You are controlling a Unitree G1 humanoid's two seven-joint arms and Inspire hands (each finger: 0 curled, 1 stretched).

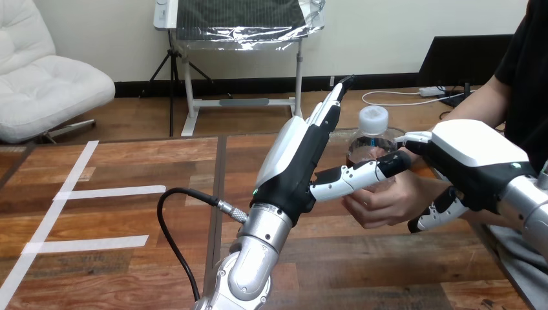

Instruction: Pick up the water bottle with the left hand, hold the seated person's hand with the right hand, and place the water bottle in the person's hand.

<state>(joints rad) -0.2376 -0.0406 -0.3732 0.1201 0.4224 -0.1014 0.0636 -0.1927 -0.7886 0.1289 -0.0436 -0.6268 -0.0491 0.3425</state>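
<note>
A clear water bottle (373, 139) with a white cap stands upright in the person's hand (388, 200), whose fingers wrap its lower part. My left hand (297, 161) is raised just left of the bottle. Its fingers are straight and point up, and its thumb (362, 174) reaches across the bottle's front, over the person's fingers. My right hand (472, 161) lies over the back of the person's hand by the wrist. Its fingers (436, 213) reach toward the bottle above that hand, and its thumb (413, 137) points down below the wrist.
The wooden table (129, 258) carries white tape lines (106, 192) on its left half. A black cable (171, 226) loops from my left forearm over the table's middle. The person's forearm (478, 106) comes in from the upper right.
</note>
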